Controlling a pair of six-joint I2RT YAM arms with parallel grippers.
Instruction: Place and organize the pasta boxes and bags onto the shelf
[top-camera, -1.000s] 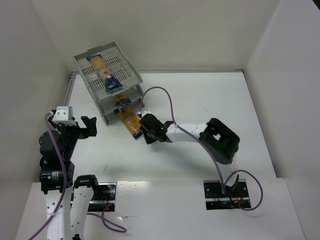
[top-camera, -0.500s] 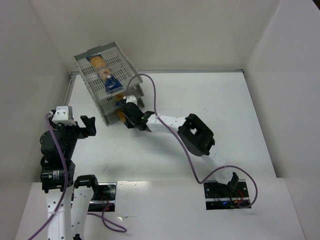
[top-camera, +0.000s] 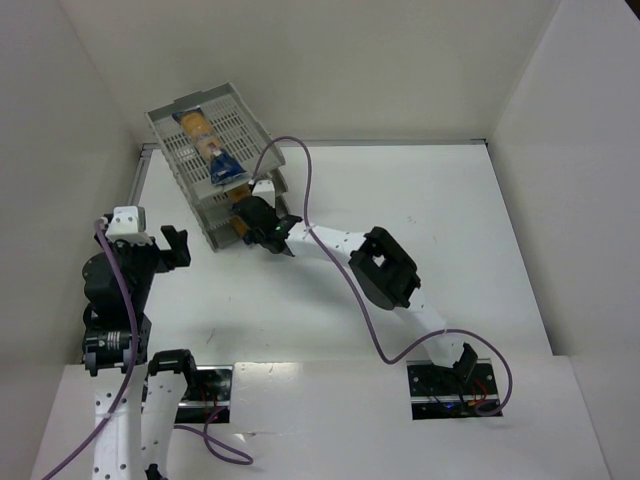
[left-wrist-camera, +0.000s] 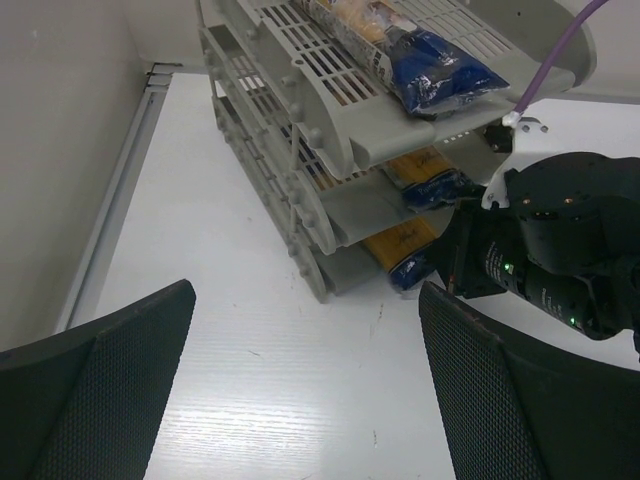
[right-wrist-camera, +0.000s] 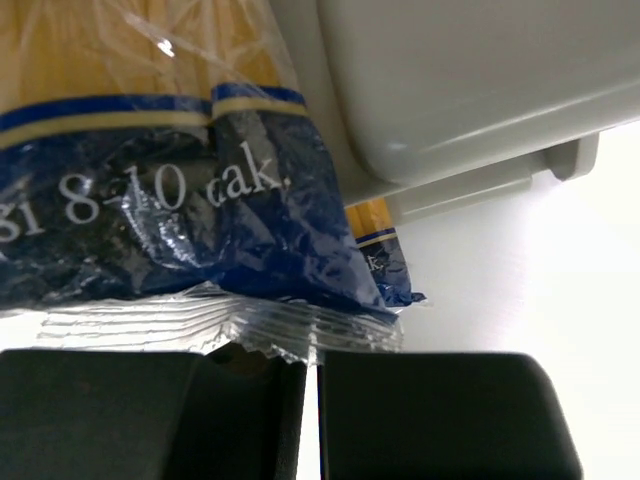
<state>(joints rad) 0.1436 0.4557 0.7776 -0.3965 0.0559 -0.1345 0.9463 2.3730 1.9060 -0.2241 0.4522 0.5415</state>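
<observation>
The grey three-tier shelf (top-camera: 160, 125) stands at the back left. One spaghetti packet (top-camera: 212, 152) lies in its top tray, and it also shows in the left wrist view (left-wrist-camera: 430, 60). A second packet (left-wrist-camera: 430, 182) lies in the middle tray and a third (left-wrist-camera: 405, 262) in the bottom tray, its blue end sticking out. My right gripper (top-camera: 252, 222) is at the shelf front, shut, with its fingertips (right-wrist-camera: 420, 400) right against the crimped end of a packet (right-wrist-camera: 200, 240). My left gripper (left-wrist-camera: 307, 295) is open and empty, left of the shelf front (top-camera: 172, 250).
White walls close in the table on the left, back and right. The right arm (top-camera: 385, 270) stretches diagonally across the middle, trailing a purple cable (top-camera: 300, 175) over the shelf corner. A second packet end (right-wrist-camera: 385, 262) shows under a tray lip (right-wrist-camera: 450, 100).
My right gripper has moved up and left towards the shelf, and the protruding packet has slid further into the lower tray. The left arm has shifted only slightly.
</observation>
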